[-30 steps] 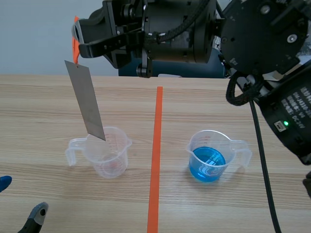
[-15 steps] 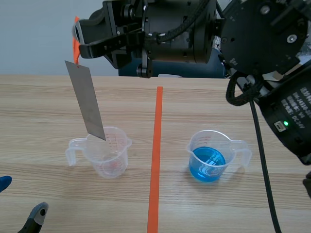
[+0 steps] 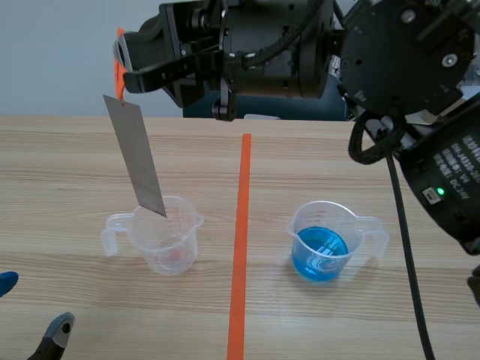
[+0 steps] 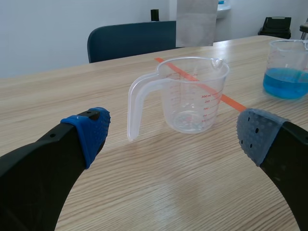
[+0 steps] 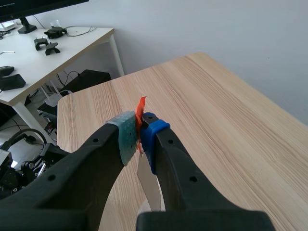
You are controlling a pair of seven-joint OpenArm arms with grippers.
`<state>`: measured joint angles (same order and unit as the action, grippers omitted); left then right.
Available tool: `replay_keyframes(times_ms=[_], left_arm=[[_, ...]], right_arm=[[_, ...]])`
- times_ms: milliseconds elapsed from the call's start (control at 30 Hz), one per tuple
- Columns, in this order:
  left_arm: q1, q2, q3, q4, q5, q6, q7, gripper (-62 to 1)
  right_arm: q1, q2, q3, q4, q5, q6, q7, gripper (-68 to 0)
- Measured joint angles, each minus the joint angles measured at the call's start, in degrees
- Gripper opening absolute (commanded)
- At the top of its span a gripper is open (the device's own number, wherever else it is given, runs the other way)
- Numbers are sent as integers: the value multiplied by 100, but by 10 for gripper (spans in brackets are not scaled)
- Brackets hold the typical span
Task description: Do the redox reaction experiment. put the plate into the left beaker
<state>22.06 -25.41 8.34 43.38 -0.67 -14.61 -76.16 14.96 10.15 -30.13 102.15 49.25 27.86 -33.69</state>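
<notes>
Left gripper [image 3: 31, 307] seen low, on robot's side of left beaker [image 3: 166, 240]; fingers spread wide, nothing held. Grey metal plate [image 3: 139, 157] hung tilted above left beaker, lower corner just over its rim. Orange piece at plate's top pinched between pads of right gripper [image 3: 120, 71], high above left beaker. Left beaker clear, upright. Orange tape line [image 3: 240, 225] seen right of left beaker; blue-filled beaker [image 3: 322, 244] farther right.

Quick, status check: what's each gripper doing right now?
Left gripper: open, holding nothing.
Right gripper: shut on the orange piece the plate hangs from.
</notes>
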Motion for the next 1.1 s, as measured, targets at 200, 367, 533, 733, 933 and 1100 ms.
replay_keyframes(times_ms=[200,367,533,733,933,1100], left_arm=[[0,0,0,0,2,0,2,-54],[0,0,0,0,9,0,2,-54],[0,0,0,0,17,0,2,-54],[0,0,0,0,17,0,2,-54],[0,0,0,0,17,0,2,-54],[0,0,0,0,17,2,2,-54]], right_arm=[[-164,0,0,-15,-42,0,-9,-673],[-164,0,0,-101,-46,0,-7,-673],[-164,0,0,-367,-87,0,39,-673],[-164,0,0,-754,-197,-2,332,-673],[-164,0,0,-1005,-254,0,625,-673],[-164,0,0,-1388,-411,57,999,-673]])
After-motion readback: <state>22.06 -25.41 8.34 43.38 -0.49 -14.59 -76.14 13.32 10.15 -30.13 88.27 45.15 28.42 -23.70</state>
